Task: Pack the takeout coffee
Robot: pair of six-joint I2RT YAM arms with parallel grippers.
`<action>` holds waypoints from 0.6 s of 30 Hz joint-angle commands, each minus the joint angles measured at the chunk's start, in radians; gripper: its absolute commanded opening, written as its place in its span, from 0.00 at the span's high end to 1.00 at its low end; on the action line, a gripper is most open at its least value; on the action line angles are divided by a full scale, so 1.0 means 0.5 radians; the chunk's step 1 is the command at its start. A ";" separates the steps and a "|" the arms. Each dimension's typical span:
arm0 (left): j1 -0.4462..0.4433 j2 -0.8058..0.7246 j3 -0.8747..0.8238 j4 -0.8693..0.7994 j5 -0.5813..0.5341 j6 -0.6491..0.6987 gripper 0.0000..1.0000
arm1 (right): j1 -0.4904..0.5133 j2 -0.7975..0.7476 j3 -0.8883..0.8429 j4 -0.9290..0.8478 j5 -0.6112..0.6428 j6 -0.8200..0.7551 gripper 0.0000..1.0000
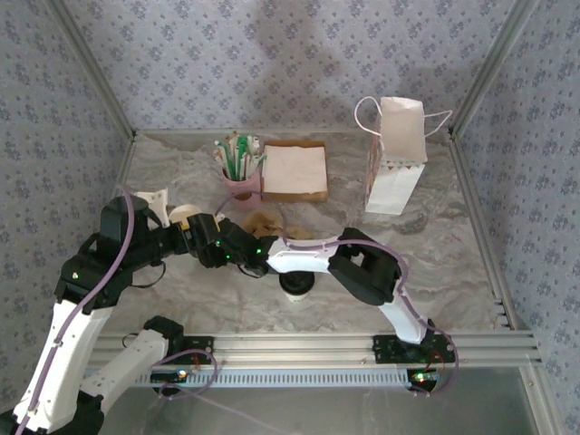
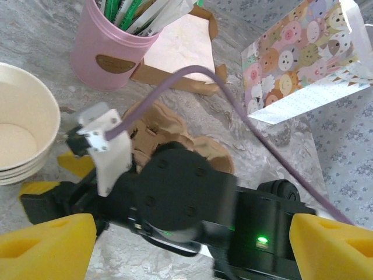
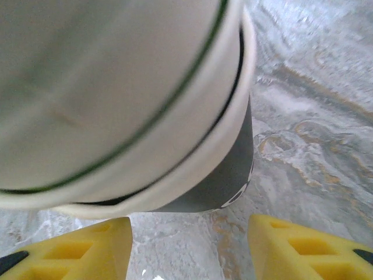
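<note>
The top camera looks down over the whole table (image 1: 453,272) from six o'clock. The left wrist view faces one o'clock, sharing the bag (image 1: 397,163) (image 2: 297,58). The right wrist view presses close against a blurred pale object (image 3: 116,87).

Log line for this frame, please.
takeout coffee: on table, unpacked | paper bag: upright, back right | left claw: open | right claw: open, nothing between tips

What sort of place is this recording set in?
Probably a staged café takeout counter in a test enclosure: marble-look tabletop, wallpapered walls, a pink cup of straws or stirrers, stacked paper cups, a patterned paper bag.
</note>
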 commanded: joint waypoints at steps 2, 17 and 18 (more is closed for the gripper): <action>0.012 -0.009 0.075 0.000 0.059 0.018 0.14 | -0.017 0.193 0.193 -0.056 -0.140 0.034 0.43; 0.012 0.002 0.093 0.006 0.090 0.012 0.14 | -0.029 0.662 0.898 -0.252 -0.251 0.082 0.42; 0.012 0.002 0.093 0.012 0.093 0.014 0.14 | -0.029 0.689 0.940 -0.266 -0.259 0.082 0.42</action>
